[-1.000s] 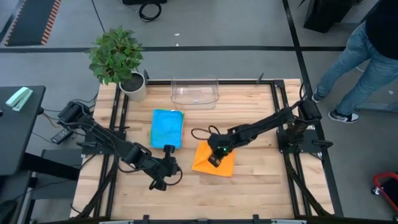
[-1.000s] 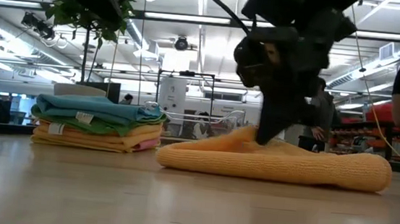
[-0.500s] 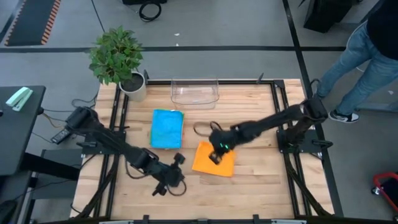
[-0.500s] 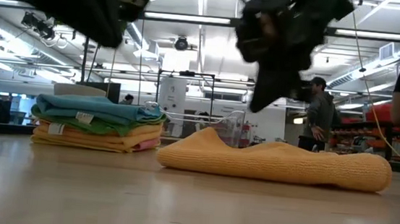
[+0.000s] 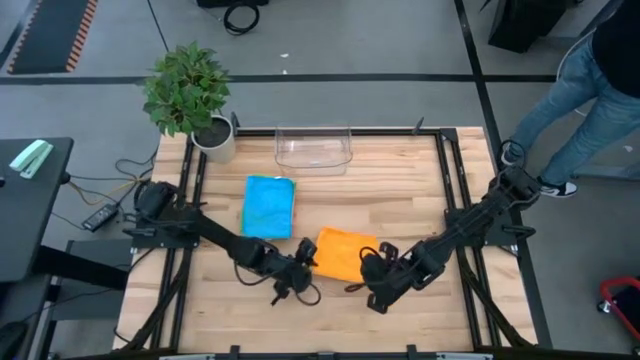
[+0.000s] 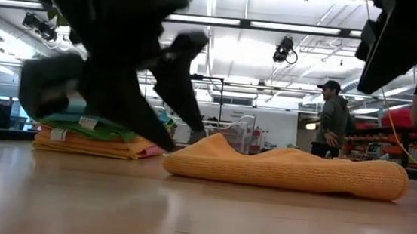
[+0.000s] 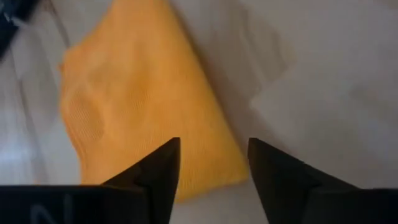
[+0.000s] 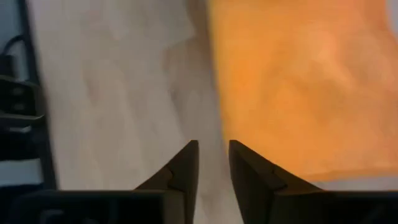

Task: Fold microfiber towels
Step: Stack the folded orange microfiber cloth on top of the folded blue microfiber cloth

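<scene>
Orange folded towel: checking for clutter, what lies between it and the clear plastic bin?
Only bare wooden tabletop between the orange towel and bin, seen in the high view.

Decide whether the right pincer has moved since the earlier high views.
Yes. The right pincer has left the folded orange microfiber towel, pulling away from the clear plastic bin.

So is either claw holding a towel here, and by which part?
Nothing is held. Both the left claw and right claw stand open and empty beside the orange towel.
</scene>
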Controlling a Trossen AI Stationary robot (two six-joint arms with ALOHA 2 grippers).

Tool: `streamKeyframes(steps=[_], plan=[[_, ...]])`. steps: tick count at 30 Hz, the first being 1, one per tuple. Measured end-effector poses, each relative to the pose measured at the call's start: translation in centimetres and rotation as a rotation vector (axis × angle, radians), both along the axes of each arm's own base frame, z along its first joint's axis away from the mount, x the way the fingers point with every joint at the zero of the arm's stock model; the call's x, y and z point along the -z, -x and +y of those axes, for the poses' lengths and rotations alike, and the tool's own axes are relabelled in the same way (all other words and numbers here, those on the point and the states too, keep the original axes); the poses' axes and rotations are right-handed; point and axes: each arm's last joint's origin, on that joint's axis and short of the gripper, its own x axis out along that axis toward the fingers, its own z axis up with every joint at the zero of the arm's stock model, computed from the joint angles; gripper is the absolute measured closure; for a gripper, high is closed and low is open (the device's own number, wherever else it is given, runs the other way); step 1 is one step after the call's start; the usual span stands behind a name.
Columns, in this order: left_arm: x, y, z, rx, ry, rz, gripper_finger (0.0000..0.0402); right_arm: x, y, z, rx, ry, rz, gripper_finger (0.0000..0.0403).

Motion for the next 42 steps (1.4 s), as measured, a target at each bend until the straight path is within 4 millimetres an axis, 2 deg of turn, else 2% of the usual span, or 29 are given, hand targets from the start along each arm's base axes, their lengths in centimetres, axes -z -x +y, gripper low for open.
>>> streamKeyframes(steps=[5,12,15,18,24,31,35,39,42], plan=[[1.5,-0.6,1.1,0.0,0.042,0.068,0.019,0.2,0.4,-0.1,0.082,-0.007,0.027,0.0279],[2.4,-1.0,1.9,-0.028,0.046,0.091,0.0214,0.1,0.4,0.3,0.08,-0.028,0.004,0.0268],[2.5,-1.1,2.1,-0.032,0.048,0.097,0.0246,0.5,0.5,1.6,-0.08,0.039,-0.026,0.027],[2.6,-1.1,2.2,-0.034,0.049,0.101,0.0294,1.8,0.9,2.7,-0.212,0.165,-0.006,0.0269],[2.7,-1.1,2.3,-0.058,0.049,0.103,0.0387,4.4,0.4,2.9,-0.265,0.257,0.07,0.0243],[2.7,-1.1,2.5,-0.088,0.061,0.102,0.0371,5.5,-0.2,2.0,-0.239,0.298,0.111,0.022],[2.7,-1.1,2.5,-0.089,0.059,0.102,0.0385,5.5,-0.4,1.6,-0.2,0.328,0.101,0.0219],[2.7,-1.1,2.6,-0.091,0.061,0.102,0.0392,7.0,-0.7,1.8,-0.206,0.311,0.141,0.0219],[2.7,-1.1,2.7,-0.111,0.078,0.101,0.0378,8.2,-0.7,2.5,-0.224,0.315,0.149,0.0219]])
